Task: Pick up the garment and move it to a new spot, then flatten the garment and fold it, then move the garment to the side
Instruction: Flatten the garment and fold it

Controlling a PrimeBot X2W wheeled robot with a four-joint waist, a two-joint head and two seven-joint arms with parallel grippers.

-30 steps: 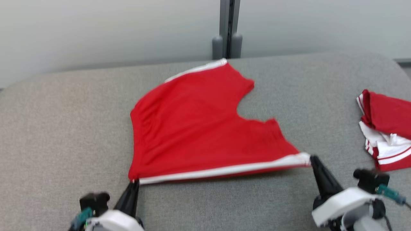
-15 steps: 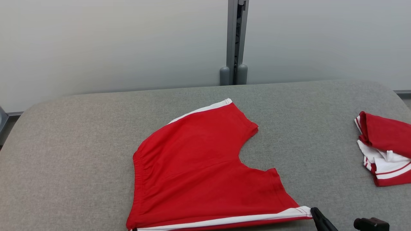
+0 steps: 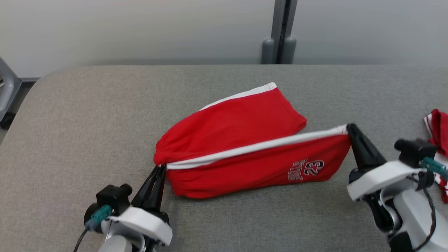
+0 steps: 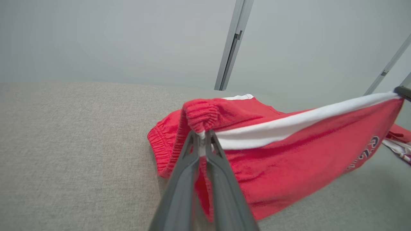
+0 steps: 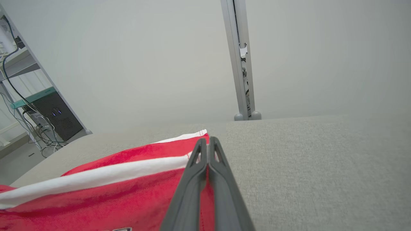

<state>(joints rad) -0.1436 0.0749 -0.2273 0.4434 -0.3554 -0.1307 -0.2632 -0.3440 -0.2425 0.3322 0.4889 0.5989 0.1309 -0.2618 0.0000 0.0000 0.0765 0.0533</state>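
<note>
Red shorts (image 3: pixel 241 138) stretched taut, mid-frame
Lower left, the left gripper (image 3: pixel 160 168) pinches the waistband corner; at right, the right gripper (image 3: pixel 350 127) pinches the striped hem — above the grey table (image 3: pixel 70 122).

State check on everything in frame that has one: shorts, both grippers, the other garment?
Red shorts: half lifted, striped edge stretched between the two grippers, far leg flat on the table.
Left gripper: shut on the waistband corner.
Right gripper: shut on the hem corner.
Second garment: folded, lying at the right edge.
</note>
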